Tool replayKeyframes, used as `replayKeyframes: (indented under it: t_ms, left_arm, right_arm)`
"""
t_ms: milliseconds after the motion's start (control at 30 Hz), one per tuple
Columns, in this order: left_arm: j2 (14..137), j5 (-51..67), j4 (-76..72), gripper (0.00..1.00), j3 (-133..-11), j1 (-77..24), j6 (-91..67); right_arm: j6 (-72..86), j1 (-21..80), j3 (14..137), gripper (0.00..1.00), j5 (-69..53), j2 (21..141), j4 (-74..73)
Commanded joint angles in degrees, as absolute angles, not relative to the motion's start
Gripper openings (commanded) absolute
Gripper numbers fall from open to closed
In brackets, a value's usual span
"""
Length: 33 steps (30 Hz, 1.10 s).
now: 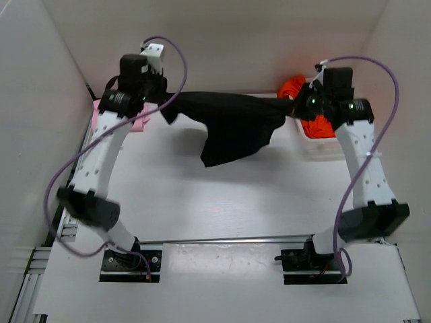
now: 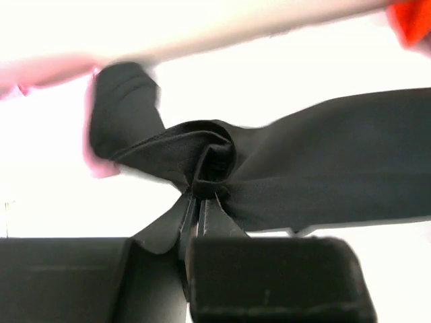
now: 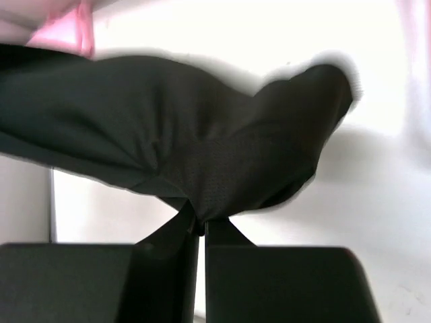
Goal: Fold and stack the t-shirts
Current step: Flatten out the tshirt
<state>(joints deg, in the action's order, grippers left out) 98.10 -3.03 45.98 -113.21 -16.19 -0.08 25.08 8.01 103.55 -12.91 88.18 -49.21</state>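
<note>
The black t-shirt (image 1: 232, 124) hangs in the air, stretched between both arms at the far side of the table, with a loose part drooping toward the middle. My left gripper (image 1: 160, 108) is shut on its left end, where the fabric bunches into a twist (image 2: 209, 158) just past the closed jaws (image 2: 200, 196). My right gripper (image 1: 295, 108) is shut on the right end, and the cloth (image 3: 202, 155) spreads out from the closed jaws (image 3: 202, 222). The light pink t-shirt (image 1: 140, 124) lies at the far left, behind the left arm. The orange-red t-shirt (image 1: 293, 85) is bunched at the far right.
A white basket (image 1: 323, 149) stands at the far right under the right arm, with the orange-red shirt in it. White walls close in the table on the left, far and right sides. A metal rail (image 1: 222, 239) runs across in front of the arm bases.
</note>
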Motion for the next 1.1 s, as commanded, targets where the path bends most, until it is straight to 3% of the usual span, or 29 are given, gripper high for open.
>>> replayKeyframes:
  t_ms: [0,133,200,233,267,300,333,433,700,800,1067]
  left_arm:
    - [87.9,-1.2,48.3,0.13,-97.2,-17.9,0.0]
    - [79.2,-1.2,48.3,0.15,-77.9,-17.9,0.0]
    - [74.6,-1.2,48.3,0.21,-70.2,-17.4,0.0]
    - [73.2,-0.2,48.3,0.30,-62.7,-17.4,0.0]
    - [71.9,0.4,48.3,0.50,-59.2,-17.4,0.0]
    - [69.7,0.4,48.8,0.60,-55.8,-16.8,0.0]
    - [68.7,1.0,49.5,0.62,-50.9,-16.1,0.0]
    - [65.8,2.2,54.4,0.68,-46.1,-13.5,0.0]
    - [63.3,1.5,59.1,0.73,-49.7,-5.0,0.0]
    - [64.3,4.0,58.2,0.81,-51.0,-3.2,0.0]
    - [73.8,5.0,53.5,0.78,-53.1,-3.2,0.0]
  right_arm:
    - [26.5,9.8,87.0,0.00,-19.2,82.7,-49.4]
    - [30.1,14.7,65.7,0.00,-18.4,74.1,-42.8]
    - [34.1,16.5,53.2,0.00,-17.1,71.6,-40.3]
    - [35.5,18.3,49.4,0.03,-16.6,69.7,-39.1]
    - [38.0,19.2,46.1,0.14,-16.0,69.1,-37.3]
    - [38.8,20.7,40.5,0.25,-16.0,68.5,-36.5]
    - [39.5,21.4,38.4,0.41,-14.7,68.5,-35.9]
    - [40.6,22.4,33.8,0.54,-12.0,67.3,-35.9]
    - [41.1,22.4,34.8,0.58,-4.5,63.0,-42.4]
    - [42.3,22.4,36.1,0.60,-1.0,59.8,-45.8]
    - [42.3,22.4,41.0,0.61,6.1,58.0,-53.7]
